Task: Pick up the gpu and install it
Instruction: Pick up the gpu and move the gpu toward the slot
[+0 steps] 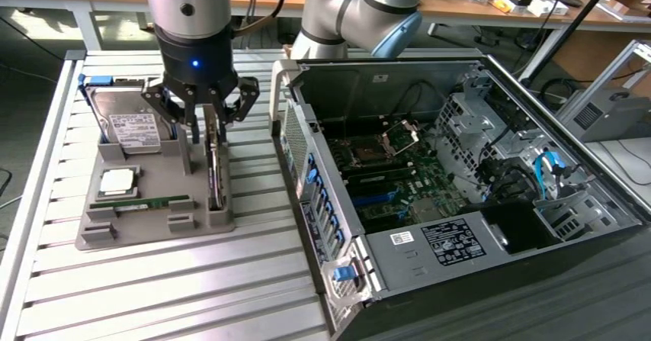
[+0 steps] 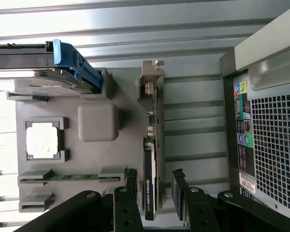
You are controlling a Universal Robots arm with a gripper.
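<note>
The gpu [image 1: 215, 179] stands on its edge in a slot of the grey parts holder [image 1: 152, 233], on the side nearest the computer case. In the wrist view the gpu [image 2: 151, 133] is a thin dark card with its silvery bracket [image 2: 151, 77] at the far end. My gripper [image 1: 210, 131] hangs directly above the card's end away from the bracket. It is open, and my gripper [image 2: 153, 182] has one finger [image 2: 131, 178] on each side of the card with a gap to both faces. Nothing is gripped.
On the holder [image 2: 99, 121] also sit a silver hard drive [image 1: 133, 123] with a blue tab [image 2: 75, 65], a CPU [image 1: 117, 179] and a green memory stick [image 1: 142, 202]. The open computer case [image 1: 437, 173] lies at the exterior view's right, its rear panel [image 2: 270, 140] close to the gpu.
</note>
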